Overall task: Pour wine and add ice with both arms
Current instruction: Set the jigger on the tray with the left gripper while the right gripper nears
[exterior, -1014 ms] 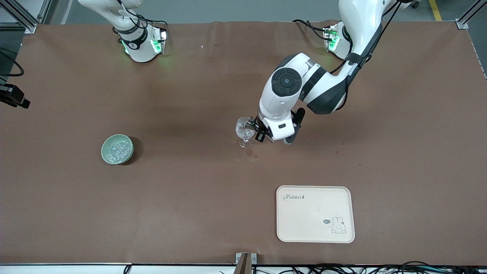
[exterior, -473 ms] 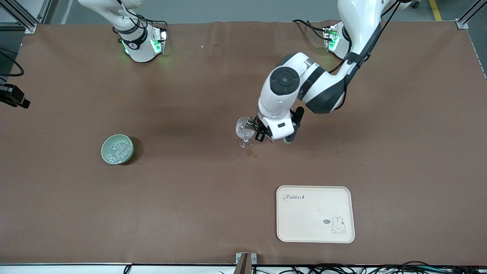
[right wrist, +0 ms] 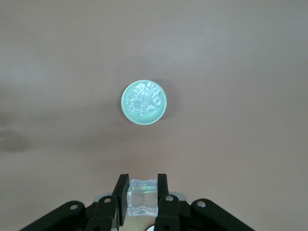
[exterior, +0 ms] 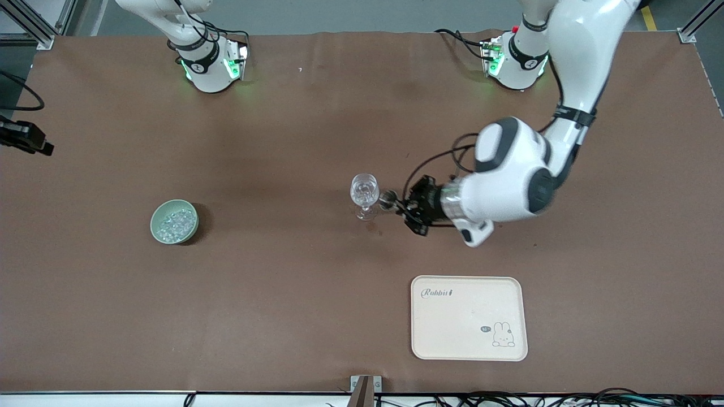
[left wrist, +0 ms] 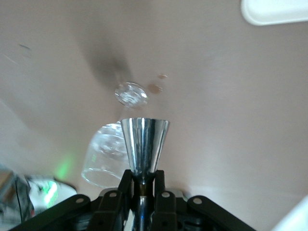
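A cream tray with a rabbit print lies on the brown table

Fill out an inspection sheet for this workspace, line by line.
Surface: brown table cover, a few small dark spots near the wine glass.
Job's things: wine glass upright mid-table; green bowl of ice toward the right arm's end.
Clutter: cream tray, nothing on it, nearer the front camera than the glass.
End effectors: left end effector shut on a metal measuring cup beside the glass; right end effector shut on an ice cube, above the bowl.
Cables: black cables along the table's front edge.
Surroundings: grey floor, metal frame posts.
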Robot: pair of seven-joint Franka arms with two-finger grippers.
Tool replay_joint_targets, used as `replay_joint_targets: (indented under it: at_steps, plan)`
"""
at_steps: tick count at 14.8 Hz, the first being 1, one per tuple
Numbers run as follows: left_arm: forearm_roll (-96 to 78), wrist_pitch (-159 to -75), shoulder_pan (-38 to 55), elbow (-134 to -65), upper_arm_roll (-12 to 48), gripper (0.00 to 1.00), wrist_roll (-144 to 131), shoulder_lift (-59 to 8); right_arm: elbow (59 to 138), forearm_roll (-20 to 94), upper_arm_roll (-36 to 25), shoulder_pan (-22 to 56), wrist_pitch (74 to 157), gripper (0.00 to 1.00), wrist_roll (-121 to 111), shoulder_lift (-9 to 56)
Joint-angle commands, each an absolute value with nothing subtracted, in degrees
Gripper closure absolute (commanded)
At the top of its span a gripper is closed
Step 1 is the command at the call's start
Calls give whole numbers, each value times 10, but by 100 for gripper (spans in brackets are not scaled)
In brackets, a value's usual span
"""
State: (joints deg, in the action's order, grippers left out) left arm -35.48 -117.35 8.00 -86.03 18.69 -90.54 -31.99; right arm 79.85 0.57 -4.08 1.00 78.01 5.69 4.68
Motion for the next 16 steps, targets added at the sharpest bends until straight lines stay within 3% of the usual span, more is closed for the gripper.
replay_joint_targets:
  at_steps: [1, 5, 9, 13, 16]
  plan:
    - [-431, -1171, 16, -842, 194, 99, -855, -360, 794, 11, -29, 79, 769, 99, 172, 46]
    - [-490, -1177, -46, -776, 186, 97, -808, -439, 790, 35, 71, 104, 788, 100, 342, 54]
    - [-523, -1225, -78, -739, 185, 99, -737, -505, 790, 25, 178, 151, 901, 100, 545, 122]
    - [-620, -1259, -90, -717, 185, 99, -653, -569, 783, 13, 181, 252, 1009, 99, 669, 208]
    - [-688, -1261, -106, -710, 184, 99, -587, -606, 756, -24, 182, 298, 1044, 99, 723, 271]
